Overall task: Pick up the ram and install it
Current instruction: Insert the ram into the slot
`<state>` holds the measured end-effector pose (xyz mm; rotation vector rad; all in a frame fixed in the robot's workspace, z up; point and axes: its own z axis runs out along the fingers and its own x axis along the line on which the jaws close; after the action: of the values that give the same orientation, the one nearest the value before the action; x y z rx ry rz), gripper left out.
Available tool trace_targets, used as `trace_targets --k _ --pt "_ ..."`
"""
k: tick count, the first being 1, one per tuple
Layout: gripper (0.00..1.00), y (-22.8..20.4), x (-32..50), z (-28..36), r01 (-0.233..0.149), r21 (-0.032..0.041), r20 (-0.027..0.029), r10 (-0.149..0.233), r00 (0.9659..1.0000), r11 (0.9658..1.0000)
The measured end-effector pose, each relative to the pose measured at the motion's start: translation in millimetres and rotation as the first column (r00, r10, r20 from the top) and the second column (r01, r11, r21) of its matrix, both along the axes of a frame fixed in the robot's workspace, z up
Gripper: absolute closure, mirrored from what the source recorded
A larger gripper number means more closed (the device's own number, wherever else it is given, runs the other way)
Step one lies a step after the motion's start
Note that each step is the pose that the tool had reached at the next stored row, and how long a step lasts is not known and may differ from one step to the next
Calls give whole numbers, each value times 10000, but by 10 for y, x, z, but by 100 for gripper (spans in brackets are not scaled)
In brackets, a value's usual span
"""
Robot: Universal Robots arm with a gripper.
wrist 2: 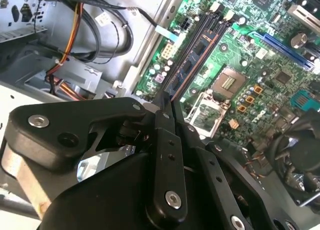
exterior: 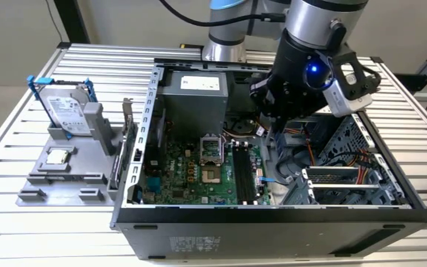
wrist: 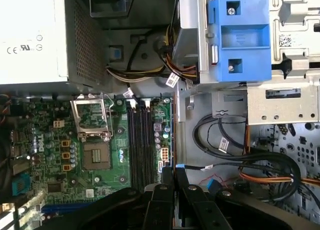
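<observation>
My gripper (exterior: 271, 136) hangs inside the open computer case (exterior: 135, 167), above the far end of the black memory slots (exterior: 243, 169). In both wrist views its fingers (wrist 2: 165, 135) stand pressed together. In the second wrist view the ram (wrist 2: 197, 52), a dark narrow stick with chips and an orange edge, runs out from the fingertips over the green motherboard (wrist 2: 240, 115), in line with the slots. In the first wrist view the gripper (wrist: 174, 172) sits just beside the slots (wrist: 140, 145), near the board's edge.
A grey fixture (exterior: 87, 167) at the exterior view's left carries a hard drive in a blue frame (exterior: 69, 114) and a square processor chip (exterior: 56, 158). Inside the case are the power supply (wrist: 30, 35), the processor socket (wrist: 96, 155), a blue bracket (wrist: 240, 35) and cable bundles (wrist: 235, 150).
</observation>
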<state>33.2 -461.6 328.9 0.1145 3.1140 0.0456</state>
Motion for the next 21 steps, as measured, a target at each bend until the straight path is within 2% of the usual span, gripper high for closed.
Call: trace_targets --k 7,14,21 --pt "100 0 -20 -121 0 0 2 0 10000 10000" --pt "100 0 -70 -248 -11 0 32 11 10000 10000" --pt "100 0 -72 -263 -13 2 30 13 10000 10000"
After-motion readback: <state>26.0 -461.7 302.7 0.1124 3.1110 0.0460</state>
